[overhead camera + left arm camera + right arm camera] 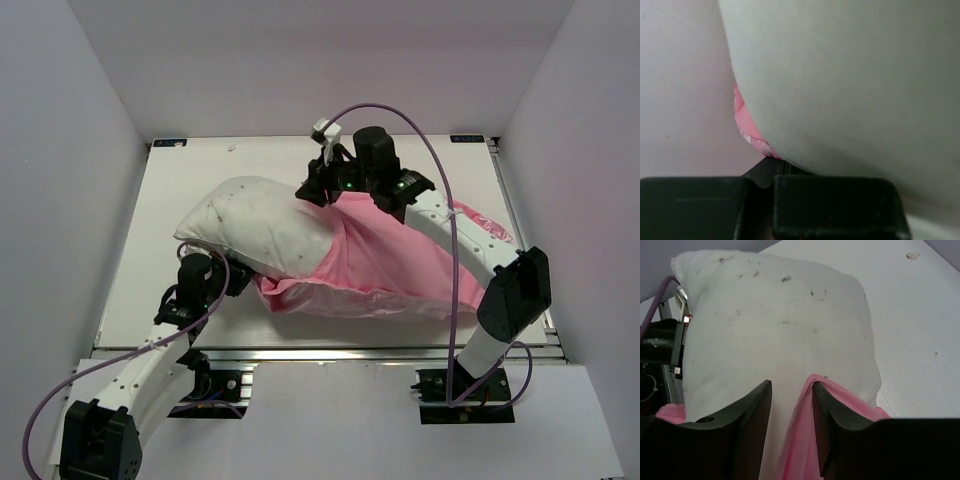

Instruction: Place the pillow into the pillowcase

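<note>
Pillow (260, 225) partly inside pillowcase (380, 262), pink hem between parted right jaws

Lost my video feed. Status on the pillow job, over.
Left pincer against near edge of pillow, grip unclear. Right pincer at hem of pillowcase, fingers parted. Roughly half in, left end bare. No obstruction seen.

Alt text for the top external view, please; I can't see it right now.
A white pillow lies partly inside a pink pillowcase, its left end sticking out. The right claw sits at the opening's far edge; the left claw is at the pillow's near side.
</note>
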Controlling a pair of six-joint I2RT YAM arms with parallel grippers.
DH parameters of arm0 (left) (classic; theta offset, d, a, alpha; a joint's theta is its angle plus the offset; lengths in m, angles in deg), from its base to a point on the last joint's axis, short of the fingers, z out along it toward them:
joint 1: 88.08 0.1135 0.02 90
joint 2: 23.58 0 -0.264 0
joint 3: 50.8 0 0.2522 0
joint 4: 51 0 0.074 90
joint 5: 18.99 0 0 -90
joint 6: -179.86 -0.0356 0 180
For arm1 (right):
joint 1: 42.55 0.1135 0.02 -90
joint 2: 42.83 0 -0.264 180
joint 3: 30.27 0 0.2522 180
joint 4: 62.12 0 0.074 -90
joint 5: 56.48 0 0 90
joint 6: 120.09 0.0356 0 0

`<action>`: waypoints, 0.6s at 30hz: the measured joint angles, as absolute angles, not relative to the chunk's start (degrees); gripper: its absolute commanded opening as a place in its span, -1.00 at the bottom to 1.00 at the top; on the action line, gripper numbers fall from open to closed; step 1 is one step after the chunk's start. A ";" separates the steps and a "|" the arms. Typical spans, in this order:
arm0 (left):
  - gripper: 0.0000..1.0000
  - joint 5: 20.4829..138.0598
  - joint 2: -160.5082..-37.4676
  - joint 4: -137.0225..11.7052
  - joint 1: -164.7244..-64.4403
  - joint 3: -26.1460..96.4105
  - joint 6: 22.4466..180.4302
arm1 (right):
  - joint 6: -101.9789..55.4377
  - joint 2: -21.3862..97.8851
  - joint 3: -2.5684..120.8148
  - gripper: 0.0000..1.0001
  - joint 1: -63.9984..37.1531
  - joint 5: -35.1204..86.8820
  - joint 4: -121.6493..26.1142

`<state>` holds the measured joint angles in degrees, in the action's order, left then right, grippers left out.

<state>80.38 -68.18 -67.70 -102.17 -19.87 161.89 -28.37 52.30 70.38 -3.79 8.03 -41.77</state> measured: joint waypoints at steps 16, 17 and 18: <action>-1.00 79.81 -64.16 -65.60 -102.17 -22.64 161.36 | -46.34 61.09 100.94 0.79 9.39 14.82 -22.47; -1.00 79.81 -64.16 -65.60 -102.17 -22.64 161.28 | -46.99 63.32 101.29 0.79 10.51 15.76 -21.69; -1.00 79.81 -64.14 -65.58 -102.17 -22.64 161.21 | -47.45 65.33 101.42 0.79 11.23 16.64 -20.97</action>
